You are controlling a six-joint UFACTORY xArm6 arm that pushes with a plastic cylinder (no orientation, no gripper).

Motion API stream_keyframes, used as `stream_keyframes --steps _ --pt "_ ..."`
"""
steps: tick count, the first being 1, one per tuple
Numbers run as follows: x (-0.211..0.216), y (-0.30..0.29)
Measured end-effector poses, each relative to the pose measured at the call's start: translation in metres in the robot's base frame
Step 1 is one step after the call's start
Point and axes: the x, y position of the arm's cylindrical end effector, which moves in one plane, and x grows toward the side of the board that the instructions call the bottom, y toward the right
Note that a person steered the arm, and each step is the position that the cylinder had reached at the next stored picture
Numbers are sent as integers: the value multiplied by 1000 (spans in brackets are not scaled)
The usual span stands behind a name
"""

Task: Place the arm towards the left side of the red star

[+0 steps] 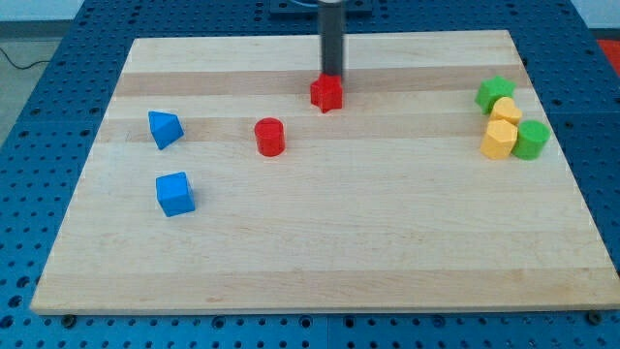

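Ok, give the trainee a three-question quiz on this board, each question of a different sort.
1. True or false: my tip sits at the view's left of the red star.
2. Multiple choice: which block lies nearest the red cylinder? A) blue cube B) red star C) a green block
3. Fill in: the yellow blocks and green blocks cluster at the view's ____ side of the wooden board.

Key: 1. False; it is just above the star, at its top edge. 2. B. 3. right.

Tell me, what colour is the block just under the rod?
Red star, seen in the camera view.
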Motion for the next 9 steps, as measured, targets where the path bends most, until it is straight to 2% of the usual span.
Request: stream_keyframes --steps 1,2,3,4,5,6,7,8,9 --pt "-26 -2" --pt "-49 -55" --pt "-39 -108" --pt "-8 -129" --pt "27 -100" --pt "59 -16" --pt "71 67" --pt "71 43" --pt "71 -38"
